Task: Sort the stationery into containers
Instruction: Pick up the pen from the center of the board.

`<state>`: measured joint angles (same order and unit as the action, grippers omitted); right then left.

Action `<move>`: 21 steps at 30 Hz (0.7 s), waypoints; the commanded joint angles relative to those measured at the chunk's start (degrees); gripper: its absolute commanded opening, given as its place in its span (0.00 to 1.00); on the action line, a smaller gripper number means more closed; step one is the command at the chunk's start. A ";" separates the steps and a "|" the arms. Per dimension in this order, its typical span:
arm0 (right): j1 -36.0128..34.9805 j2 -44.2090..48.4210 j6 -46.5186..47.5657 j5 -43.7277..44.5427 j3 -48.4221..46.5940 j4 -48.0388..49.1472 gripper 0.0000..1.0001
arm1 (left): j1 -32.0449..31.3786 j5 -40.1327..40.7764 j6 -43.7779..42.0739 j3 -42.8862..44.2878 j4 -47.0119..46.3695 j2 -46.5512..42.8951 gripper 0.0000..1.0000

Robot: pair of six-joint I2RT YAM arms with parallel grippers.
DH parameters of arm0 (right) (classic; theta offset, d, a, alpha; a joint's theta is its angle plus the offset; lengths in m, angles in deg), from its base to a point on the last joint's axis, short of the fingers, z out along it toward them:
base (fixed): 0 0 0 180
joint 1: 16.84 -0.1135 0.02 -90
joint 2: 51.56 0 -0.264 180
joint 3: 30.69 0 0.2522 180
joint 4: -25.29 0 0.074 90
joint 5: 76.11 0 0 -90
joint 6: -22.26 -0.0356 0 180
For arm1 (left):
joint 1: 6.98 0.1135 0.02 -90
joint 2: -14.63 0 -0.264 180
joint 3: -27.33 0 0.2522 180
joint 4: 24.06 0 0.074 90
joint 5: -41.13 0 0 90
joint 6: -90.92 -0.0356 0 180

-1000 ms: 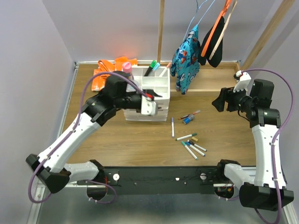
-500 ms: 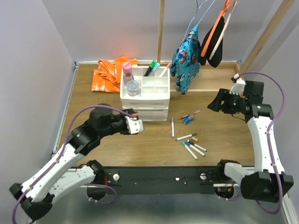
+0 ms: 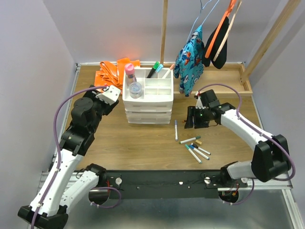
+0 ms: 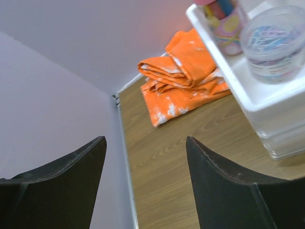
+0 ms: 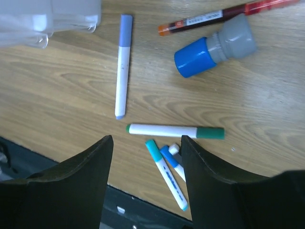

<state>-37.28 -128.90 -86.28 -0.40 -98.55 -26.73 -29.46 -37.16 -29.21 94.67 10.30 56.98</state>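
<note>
The white drawer unit (image 3: pixel 147 107) stands at the back middle of the table. Its top tray holds a clear round jar (image 3: pixel 136 89), a pink-capped bottle (image 3: pixel 129 71) and a few upright markers (image 3: pixel 154 69). My left gripper (image 3: pixel 112 93) hangs open and empty just left of the unit, whose corner (image 4: pixel 248 95) and jar (image 4: pixel 274 40) show in the left wrist view. My right gripper (image 3: pixel 189 120) is open above loose stationery. Below it lie a purple-capped marker (image 5: pixel 122 67), a green-capped marker (image 5: pixel 174 131), a teal marker (image 5: pixel 166 174), a blue highlighter (image 5: pixel 212 47) and a red pen (image 5: pixel 224 16).
A folded orange cloth (image 3: pixel 108 76) lies at the back left, behind the left gripper. Clothes on hangers (image 3: pixel 189 59) dangle behind and right of the drawer unit. A wooden frame (image 3: pixel 245 78) runs along the back right. More markers (image 3: pixel 198 151) lie near the front.
The left arm pulled away from the front of the drawer unit and swung to its left side, jaws wider. The right arm came in from the far right over the loose markers.
</note>
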 commanded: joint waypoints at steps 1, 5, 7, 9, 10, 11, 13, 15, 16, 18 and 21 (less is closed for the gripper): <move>-6.43 -2.98 -7.63 9.18 1.81 10.30 0.66 | 2.96 3.68 0.16 0.65 -2.22 -1.39 0.77; -10.48 -6.32 -9.66 13.48 2.34 19.51 0.67 | 4.72 3.68 0.95 -1.46 -3.99 -2.97 0.78; -12.06 -8.08 -9.41 16.46 2.08 21.29 0.67 | 5.16 3.68 1.74 -2.16 -3.90 -3.23 0.78; -12.34 -10.27 -9.05 17.79 1.81 22.61 0.67 | 5.43 3.33 2.09 -2.34 -3.81 -3.67 0.78; -12.34 -10.90 -9.40 18.58 1.72 22.79 0.67 | 5.52 3.06 2.18 -2.60 -3.81 -3.94 0.79; -12.42 -11.51 -9.40 18.85 1.72 23.05 0.67 | 5.52 2.71 2.09 -2.69 -3.90 -4.20 0.79; -12.68 -12.57 -9.32 19.20 1.90 23.41 0.67 | 5.52 2.71 2.01 -2.78 -4.16 -4.55 0.78; -12.95 -13.18 -8.88 19.64 2.07 23.84 0.66 | 5.60 2.88 2.09 -2.78 -4.43 -4.64 0.79; -13.04 -13.88 -8.70 19.91 2.25 24.02 0.65 | 5.69 2.89 2.09 -2.69 -4.52 -4.82 0.79; -13.21 -14.68 -8.70 19.91 2.25 24.72 0.63 | 5.69 2.89 2.01 -2.78 -4.52 -5.17 0.79; -13.65 -16.17 -8.09 20.00 1.72 25.86 0.59 | 5.78 2.89 1.92 -3.22 -4.43 -5.52 0.79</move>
<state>-49.98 -142.65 -94.70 16.72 -97.00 -4.33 -24.19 -34.94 -27.98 92.18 7.59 52.74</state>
